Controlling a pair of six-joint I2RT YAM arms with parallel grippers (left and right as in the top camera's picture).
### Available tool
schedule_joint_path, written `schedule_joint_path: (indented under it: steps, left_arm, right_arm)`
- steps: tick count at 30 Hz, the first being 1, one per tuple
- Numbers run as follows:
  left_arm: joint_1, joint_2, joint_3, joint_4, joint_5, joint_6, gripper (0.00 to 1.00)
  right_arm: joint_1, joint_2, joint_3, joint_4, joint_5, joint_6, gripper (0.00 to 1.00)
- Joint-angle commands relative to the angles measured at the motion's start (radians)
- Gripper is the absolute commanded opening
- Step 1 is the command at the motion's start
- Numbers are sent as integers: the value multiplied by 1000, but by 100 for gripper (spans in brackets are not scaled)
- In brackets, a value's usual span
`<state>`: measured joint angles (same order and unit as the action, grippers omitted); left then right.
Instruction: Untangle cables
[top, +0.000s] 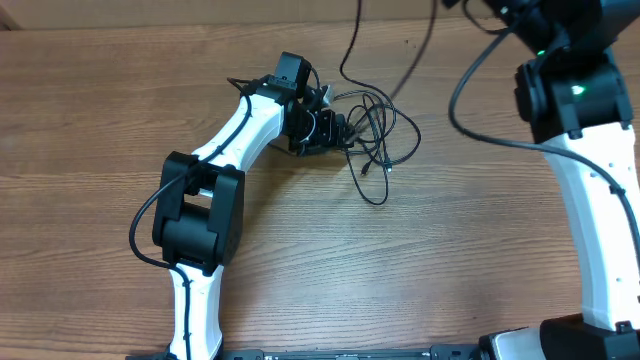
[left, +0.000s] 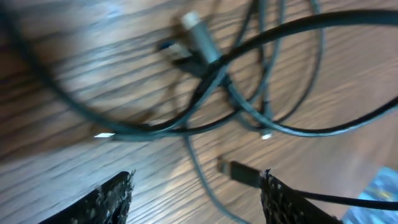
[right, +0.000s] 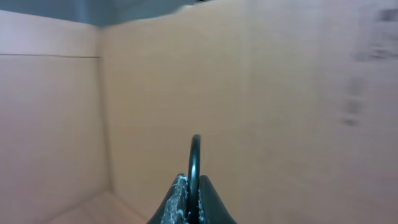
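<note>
Lying under everything is a wooden table (top: 100, 120). The right arm (top: 590, 200) stands tall at the right side. The left arm (top: 225, 150) stretches out over the middle of the table.

The cables (top: 375, 125) sit in a messy black pile in the middle of the table, looped over each other. Two thin cords run from the pile up to the far edge of the overhead view.

The left gripper (left: 196, 199) hangs low at the left edge of the pile. Its two fingers (left: 115, 199) are wide apart and hold nothing. The wrist view is blurry, but crossed loops lie on the wood just past the fingers.

The right gripper (right: 191, 208) is squeezed tight on one black cable (right: 195, 155). That cable rises in a little loop from between the fingers, with a plain tan wall (right: 280, 93) behind it.

A silver plug (left: 199, 34) lies in the tangle. A small dark plug (left: 239, 171) lies on the wood near the left fingers, touching neither.
</note>
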<state>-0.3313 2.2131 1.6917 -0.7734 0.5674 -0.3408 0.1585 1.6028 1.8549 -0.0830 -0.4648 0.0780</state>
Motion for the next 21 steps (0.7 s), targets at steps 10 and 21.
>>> schedule_joint_path:
  steps: [10, 21]
  left_arm:
    - [35, -3, 20, -69, -154, -3, 66]
    - [38, -3, 20, -69, -160, -4, 66]
  right_arm:
    - [-216, -10, 22, -302, 282, 3, 4]
    - [-382, 13, 16, -603, 541, 3, 4]
